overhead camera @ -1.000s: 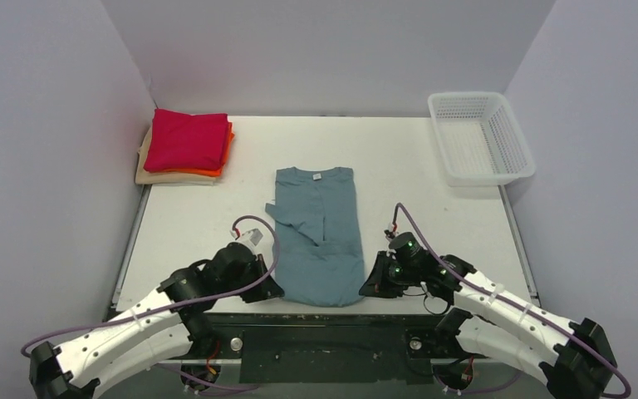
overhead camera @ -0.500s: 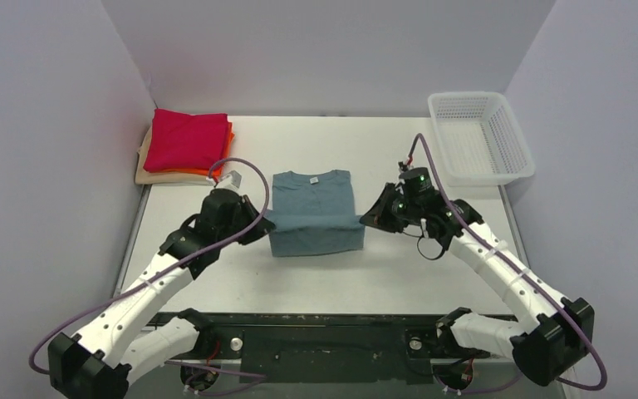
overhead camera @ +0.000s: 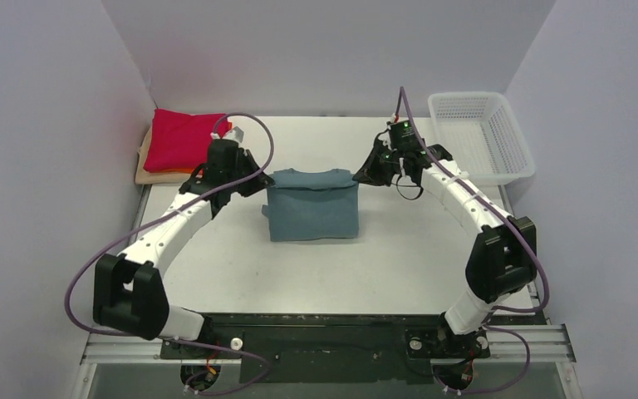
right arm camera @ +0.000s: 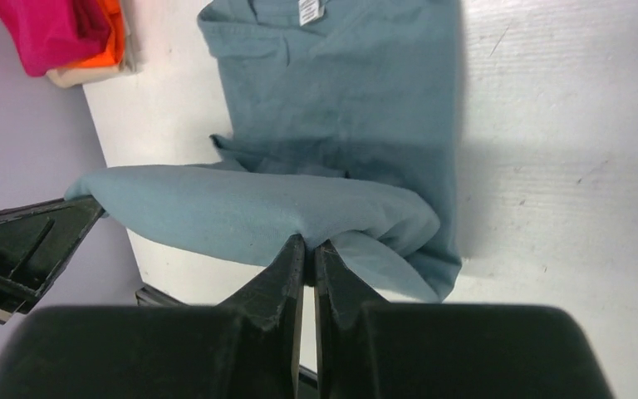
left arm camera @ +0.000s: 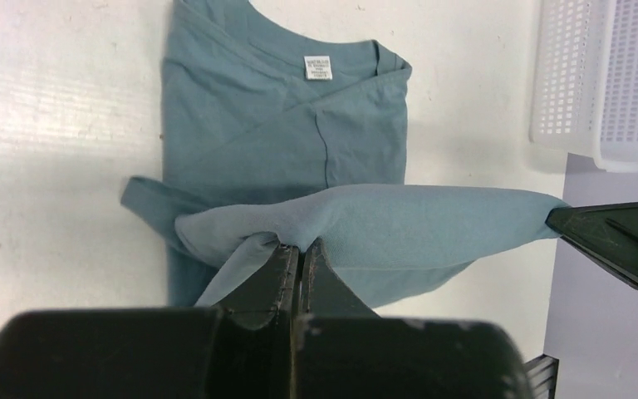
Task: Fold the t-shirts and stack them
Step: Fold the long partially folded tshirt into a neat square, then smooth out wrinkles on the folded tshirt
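Both claws are clenched on the near hem of the teal shirt (overhead camera: 313,212): left claw (overhead camera: 259,184) on its left corner, right claw (overhead camera: 364,176) on its right. A second ago you had them at bottom-centre of the frame with the shirt at full length. Now the hem is up at the collar end, just above mid-frame. So the half-fold is nearly made, and the shirt shows about half as long.

Not laid down yet, I'd say. Your wrist views show the hem stretched taut between the claws and lifted off the lower layer, with the collar and white label (left arm camera: 318,66) uncovered. One sleeve flap (left arm camera: 145,199) pokes out at left in the left wrist view. The lower layer lies flat on the table (overhead camera: 415,249). The folded stack (overhead camera: 184,141), red on top, sits upper left, apart.
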Robot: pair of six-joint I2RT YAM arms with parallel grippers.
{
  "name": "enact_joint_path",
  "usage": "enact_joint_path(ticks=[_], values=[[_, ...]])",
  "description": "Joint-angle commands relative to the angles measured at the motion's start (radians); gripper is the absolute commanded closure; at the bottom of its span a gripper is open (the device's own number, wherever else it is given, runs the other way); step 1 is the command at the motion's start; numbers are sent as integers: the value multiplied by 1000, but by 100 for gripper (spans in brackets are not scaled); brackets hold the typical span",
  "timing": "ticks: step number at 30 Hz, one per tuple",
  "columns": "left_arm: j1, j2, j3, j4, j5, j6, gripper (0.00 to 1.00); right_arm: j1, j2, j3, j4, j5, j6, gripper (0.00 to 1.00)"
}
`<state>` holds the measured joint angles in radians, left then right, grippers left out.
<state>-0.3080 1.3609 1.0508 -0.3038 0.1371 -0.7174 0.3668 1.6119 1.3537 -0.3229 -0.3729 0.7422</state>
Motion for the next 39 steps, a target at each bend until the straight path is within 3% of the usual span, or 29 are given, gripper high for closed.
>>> enact_joint_path(ticks=[1,13,20,22,23,24,25,27,31,33,35,39], values=[[35,127,120,98,20,64,100,-35,79,99,-2,23,-27,100],[92,486,320,138,67,109,100,-92,487,351,100,-38,-78,100],[120,634,410,98,68,112,100,-94,632,486,136,-80,-115,100],[127,658,441,81,78,114,90,-94,662,516,122,-82,-128,81],[131,661,451,70,81,112,72,-96,677,529,101,-83,-138,59],[134,659,474,64,80,115,60,-97,683,565,86,-81,-143,46],[136,646,486,45,72,119,31,-97,682,596,48,-79,-157,42],[138,616,528,3,36,131,17,-97,649,608,11,-58,-170,32],[124,514,524,-16,66,109,15,-88,490,481,-4,2,-174,23],[104,458,432,20,108,89,14,-71,398,371,3,-7,-159,22],[72,410,336,67,153,66,14,-45,312,226,64,-62,-103,22],[2,376,154,206,235,-23,13,32,226,-42,376,-202,112,25]])
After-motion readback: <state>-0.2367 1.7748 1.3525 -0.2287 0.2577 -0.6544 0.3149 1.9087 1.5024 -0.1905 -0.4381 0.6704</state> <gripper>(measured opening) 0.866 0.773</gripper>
